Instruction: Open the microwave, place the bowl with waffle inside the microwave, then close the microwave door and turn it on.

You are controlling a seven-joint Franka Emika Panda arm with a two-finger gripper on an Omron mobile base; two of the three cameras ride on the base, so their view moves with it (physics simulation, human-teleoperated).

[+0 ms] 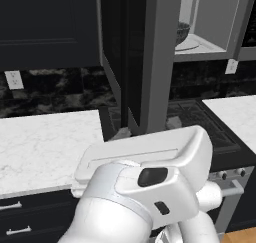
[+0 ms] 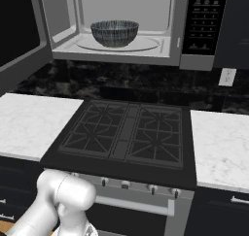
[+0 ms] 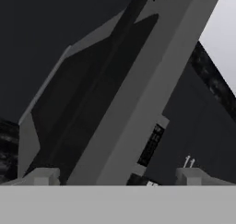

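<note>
dark glass microwave door [image 1: 145, 52] hangs wide open, swung out left over the stove [image 2: 127, 135]; bowl [image 2: 115, 32] already sits on the turntable inside the microwave [image 2: 124, 24]; waffle can't be made out; gripper [image 3: 119, 177] spread, empty, just beside the door edge; next: push door's outer face w/ a flat, steady sweep toward the cavity; keep fingers clear of the handle.

Microwave door [image 1: 150, 57] swung open (bowl [image 1: 182, 33] inside microwave [image 1: 210, 32])
</note>
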